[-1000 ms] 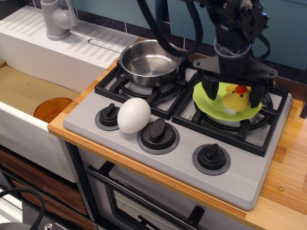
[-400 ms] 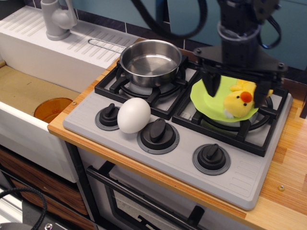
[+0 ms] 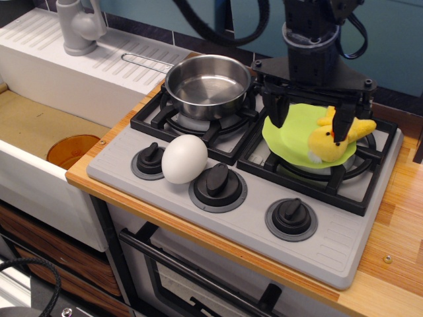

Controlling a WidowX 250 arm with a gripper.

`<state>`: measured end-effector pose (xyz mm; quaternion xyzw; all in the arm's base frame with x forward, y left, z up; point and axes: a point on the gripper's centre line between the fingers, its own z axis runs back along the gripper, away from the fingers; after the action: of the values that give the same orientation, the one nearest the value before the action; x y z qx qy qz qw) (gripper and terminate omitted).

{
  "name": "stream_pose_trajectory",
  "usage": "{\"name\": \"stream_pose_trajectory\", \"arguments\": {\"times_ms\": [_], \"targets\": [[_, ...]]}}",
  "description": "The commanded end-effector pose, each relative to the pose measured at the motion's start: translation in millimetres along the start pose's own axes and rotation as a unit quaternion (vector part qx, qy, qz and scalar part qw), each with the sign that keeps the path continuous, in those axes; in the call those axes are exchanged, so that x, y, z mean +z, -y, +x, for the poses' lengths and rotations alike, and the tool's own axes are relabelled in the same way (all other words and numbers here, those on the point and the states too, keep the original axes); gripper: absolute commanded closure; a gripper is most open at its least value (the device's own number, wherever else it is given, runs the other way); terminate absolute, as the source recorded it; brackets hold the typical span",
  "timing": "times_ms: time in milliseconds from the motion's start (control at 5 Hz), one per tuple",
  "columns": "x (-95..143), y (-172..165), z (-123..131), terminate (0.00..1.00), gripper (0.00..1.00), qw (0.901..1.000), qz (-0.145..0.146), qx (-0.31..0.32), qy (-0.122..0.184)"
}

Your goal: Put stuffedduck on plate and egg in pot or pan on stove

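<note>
The yellow stuffedduck (image 3: 330, 140) lies on the light-green plate (image 3: 291, 133), which rests on the right burner of the grey stove (image 3: 251, 228). My gripper (image 3: 309, 117) hangs open just above the plate, its right finger in front of the duck's head, holding nothing. The white egg (image 3: 184, 159) sits on the stove's front panel between the left and middle knobs. The steel pot (image 3: 207, 84) stands empty on the left burner.
A white sink unit with a grey faucet (image 3: 79, 26) is at the left. An orange bowl (image 3: 71, 150) lies in the sink basin. A wire handle (image 3: 147, 62) lies on the drainboard. Wooden counter (image 3: 396, 224) runs to the right.
My open gripper has risen off the duck and shifted left over the plate. The duck has tipped and slid right on the plate. Egg and pot have not moved.
</note>
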<state>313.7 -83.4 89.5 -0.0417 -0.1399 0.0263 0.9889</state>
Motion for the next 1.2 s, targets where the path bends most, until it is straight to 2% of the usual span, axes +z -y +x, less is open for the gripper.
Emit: {"name": "stream_pose_trajectory", "arguments": {"times_ms": [0, 200, 400, 600, 1000], "targets": [[23.1, 6.4, 20.2, 0.0, 0.0, 0.9991, -0.013, 0.001, 0.039], [37.2, -21.0, 17.5, 0.0, 0.0, 0.9958, 0.048, 0.009, 0.078], [48.2, -45.9, 19.7, 0.0, 0.0, 0.9922, 0.076, 0.0, 0.099], [51.2, -64.5, 18.6, 0.0, 0.0, 0.9893, 0.09, -0.003, 0.114], [47.2, -87.7, 3.8, 0.0, 0.0, 0.9872, 0.106, 0.024, 0.117]]}}
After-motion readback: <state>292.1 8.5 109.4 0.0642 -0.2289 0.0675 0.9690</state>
